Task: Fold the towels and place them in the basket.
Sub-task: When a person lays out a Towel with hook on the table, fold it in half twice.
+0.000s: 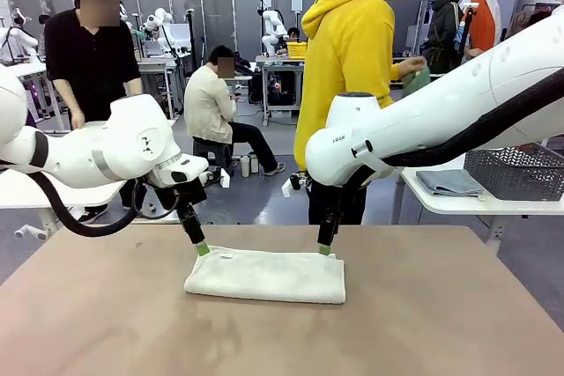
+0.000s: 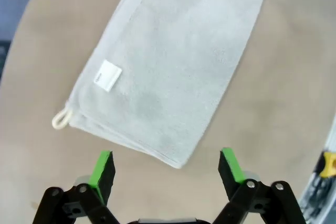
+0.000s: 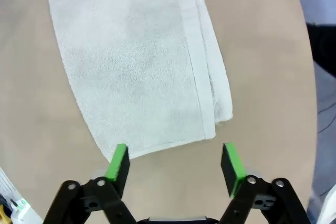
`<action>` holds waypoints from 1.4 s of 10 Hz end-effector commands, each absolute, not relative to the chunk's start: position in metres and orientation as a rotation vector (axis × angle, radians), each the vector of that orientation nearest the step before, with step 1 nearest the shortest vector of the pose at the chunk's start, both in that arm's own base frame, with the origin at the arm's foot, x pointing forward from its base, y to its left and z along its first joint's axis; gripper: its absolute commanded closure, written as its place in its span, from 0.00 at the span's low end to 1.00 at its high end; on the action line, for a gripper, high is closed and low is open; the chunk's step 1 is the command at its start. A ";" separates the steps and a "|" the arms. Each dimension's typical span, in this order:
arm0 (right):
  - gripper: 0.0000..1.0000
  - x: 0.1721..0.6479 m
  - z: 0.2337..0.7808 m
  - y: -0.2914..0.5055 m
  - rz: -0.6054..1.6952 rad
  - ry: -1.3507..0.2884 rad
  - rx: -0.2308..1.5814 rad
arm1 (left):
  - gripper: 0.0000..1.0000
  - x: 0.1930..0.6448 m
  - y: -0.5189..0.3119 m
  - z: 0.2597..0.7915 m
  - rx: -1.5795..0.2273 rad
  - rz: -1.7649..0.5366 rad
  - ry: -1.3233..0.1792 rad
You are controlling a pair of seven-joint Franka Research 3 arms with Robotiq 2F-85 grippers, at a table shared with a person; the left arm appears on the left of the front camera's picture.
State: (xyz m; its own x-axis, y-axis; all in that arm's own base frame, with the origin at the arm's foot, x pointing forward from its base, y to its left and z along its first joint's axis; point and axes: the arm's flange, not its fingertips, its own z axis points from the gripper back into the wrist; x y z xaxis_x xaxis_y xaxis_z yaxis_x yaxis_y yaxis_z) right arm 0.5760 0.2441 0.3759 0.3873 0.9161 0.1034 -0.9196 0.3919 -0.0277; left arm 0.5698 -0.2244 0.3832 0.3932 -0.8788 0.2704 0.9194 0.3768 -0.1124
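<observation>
From here, the towel (image 1: 264,275) reads as matt, nubbly terry cloth with a flatter woven band and a smooth white label (image 2: 107,75). I see the table (image 1: 441,323) as smooth, matt tan board. The left arm (image 1: 97,151) has a glossy white plastic shell. The left gripper (image 2: 167,158) is matt black, with rubbery green pads (image 2: 103,167). The basket (image 1: 515,173) looks like dark plastic mesh.

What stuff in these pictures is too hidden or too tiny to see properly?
Basket, front view: the right arm covers its top and the picture's edge cuts off its side, so its inside is hidden.
Label on the towel, left wrist view: the print is too small to read.
Green thing held by the person in yellow, front view: too small and far off to tell what it is.
</observation>
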 end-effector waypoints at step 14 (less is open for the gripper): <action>0.00 0.515 0.383 0.223 0.279 -0.129 0.231 | 0.00 0.406 -0.133 0.418 -0.164 -0.824 -0.358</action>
State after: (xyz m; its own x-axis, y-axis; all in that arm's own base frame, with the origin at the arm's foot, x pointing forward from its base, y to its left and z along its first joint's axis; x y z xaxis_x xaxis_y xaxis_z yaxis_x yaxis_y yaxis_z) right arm 0.5165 0.2201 0.3831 0.9494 0.2706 0.1596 -0.2978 0.9368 0.1835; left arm 0.4001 -0.1314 0.4159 0.6172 -0.6987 0.3618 0.7486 0.6630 0.0033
